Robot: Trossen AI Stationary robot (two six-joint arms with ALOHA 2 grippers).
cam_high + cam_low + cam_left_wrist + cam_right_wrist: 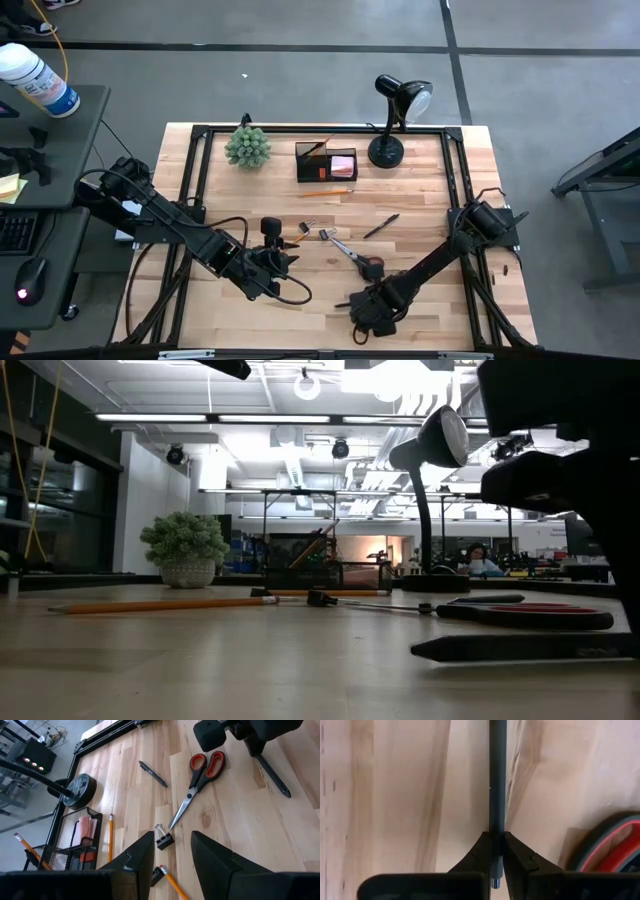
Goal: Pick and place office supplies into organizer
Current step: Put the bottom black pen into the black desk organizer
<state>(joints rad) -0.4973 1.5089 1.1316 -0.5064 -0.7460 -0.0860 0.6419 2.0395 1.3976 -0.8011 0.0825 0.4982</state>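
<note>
Clamping right gripper [496, 851] fingers on black pen [497, 775] near its end; risks pivoting between fingertips. Left gripper [172, 852] fingers apart.

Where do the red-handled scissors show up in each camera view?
High view: scissors at lower centre, just above the right gripper.
Low view: handles lying flat at right.
Left wrist view: upper centre, blades toward a binder clip.
Right wrist view: only a handle edge, lower right.
Shared landmark: desk lamp.
</note>
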